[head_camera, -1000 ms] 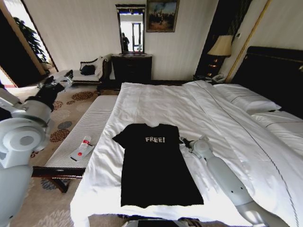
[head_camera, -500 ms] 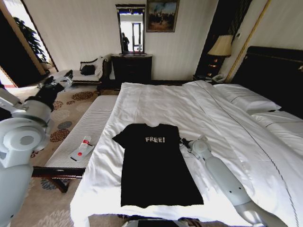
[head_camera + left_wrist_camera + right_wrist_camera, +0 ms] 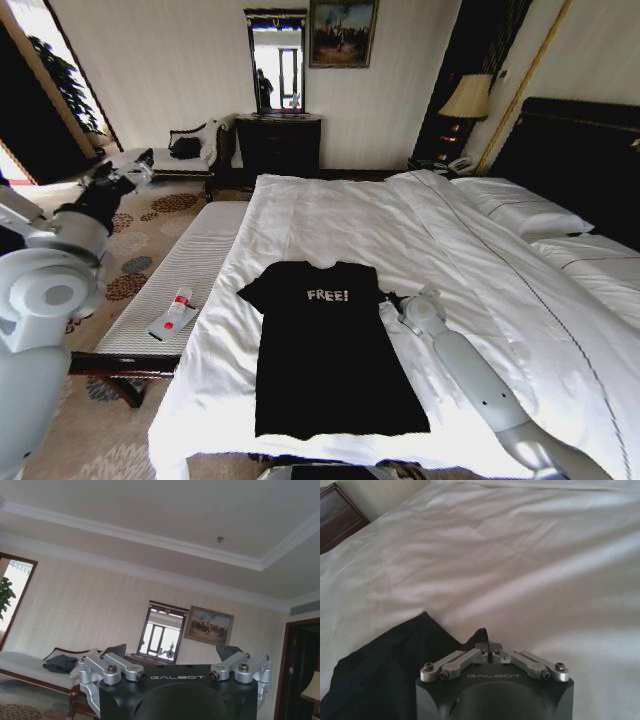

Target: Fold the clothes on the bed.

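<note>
Head view: right claw (image 3: 387,297) clenched on T-shirt's (image 3: 330,350) sleeve edge; left claw (image 3: 140,163) spread, raised aside.

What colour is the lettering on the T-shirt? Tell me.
White lettering on the black T-shirt; the head view shows it best.

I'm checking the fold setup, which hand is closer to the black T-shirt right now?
Right. The right hand sits low on the bed at the black T-shirt's sleeve edge, fingers together. The left hand is raised far off beyond the bench, fingers apart.
</note>
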